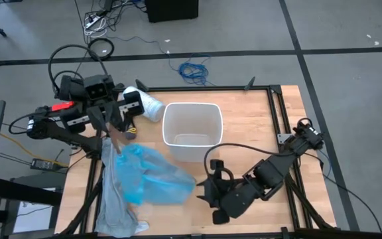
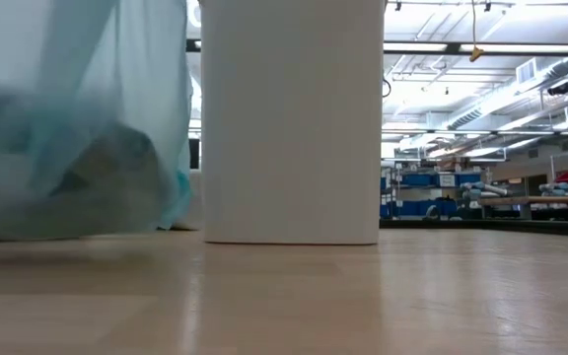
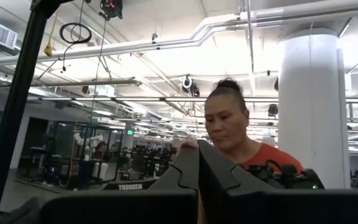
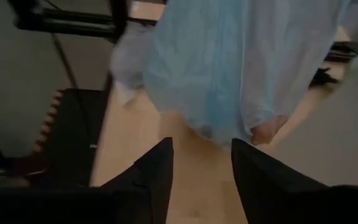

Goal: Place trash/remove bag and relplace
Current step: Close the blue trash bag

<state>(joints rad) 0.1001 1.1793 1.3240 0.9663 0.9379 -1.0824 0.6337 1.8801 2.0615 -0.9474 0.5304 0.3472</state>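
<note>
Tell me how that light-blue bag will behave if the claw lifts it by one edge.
The blue bag is thin, see-through and crumpled in folds, so it would likely hang limp rather than keep shape. It probably weighs little, though a dark lump showing inside in the low view may drag it down. The film looks smooth, so it may slip from a shallow pinch.

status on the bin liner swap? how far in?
Done: the blue bag is out of the white bin, hanging from the left gripper beside it; the bin looks bare inside. In hand: the right gripper stands open just short of the bag, holding nothing; the left gripper is shut, raised near the roll. Left: fitting the grey liner, which lies flat by the bag.
</note>
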